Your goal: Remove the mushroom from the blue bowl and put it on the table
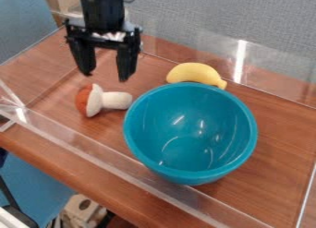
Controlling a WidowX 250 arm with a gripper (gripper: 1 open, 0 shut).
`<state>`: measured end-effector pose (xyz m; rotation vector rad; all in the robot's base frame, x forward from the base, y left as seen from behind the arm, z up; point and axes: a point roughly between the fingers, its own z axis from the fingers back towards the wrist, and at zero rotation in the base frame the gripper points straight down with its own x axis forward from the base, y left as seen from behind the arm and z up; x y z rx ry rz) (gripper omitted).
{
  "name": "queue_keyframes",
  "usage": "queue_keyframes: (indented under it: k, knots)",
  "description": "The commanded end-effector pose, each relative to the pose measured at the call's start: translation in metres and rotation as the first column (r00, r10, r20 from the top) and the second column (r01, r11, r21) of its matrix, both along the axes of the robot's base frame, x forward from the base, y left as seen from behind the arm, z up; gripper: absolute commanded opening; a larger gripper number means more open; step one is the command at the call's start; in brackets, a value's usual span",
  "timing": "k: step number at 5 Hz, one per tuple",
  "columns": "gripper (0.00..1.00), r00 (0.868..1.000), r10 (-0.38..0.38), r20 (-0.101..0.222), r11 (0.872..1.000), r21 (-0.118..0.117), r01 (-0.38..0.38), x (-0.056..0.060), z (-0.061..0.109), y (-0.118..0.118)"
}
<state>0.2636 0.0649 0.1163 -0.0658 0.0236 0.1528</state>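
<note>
One mushroom (99, 100) lies on its side on the worktop (50, 79), left of the one blue bowl (191, 133). One yellow banana toy (197, 76) sits beyond the bowl. The gripper (103, 73) hangs above the mushroom, jaws open and empty.

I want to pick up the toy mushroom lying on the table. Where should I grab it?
Probably by the white stem, from straight above. The mushroom lies on its side on the table, stem pointing toward the blue bowl. The stem is narrower and straighter than the rounded cap, so fingers should slip less.
</note>
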Motion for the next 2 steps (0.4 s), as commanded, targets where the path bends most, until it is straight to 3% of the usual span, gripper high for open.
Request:
queue_keyframes:
  k: [1,2]
  knots:
    - [1.00,0.997,0.058,0.042,0.998,0.027,-0.060,-0.003,-0.003,0.000]
    - [1.00,0.993,0.115,0.032,0.993,0.037,-0.116,-0.006,-0.021,0.001]
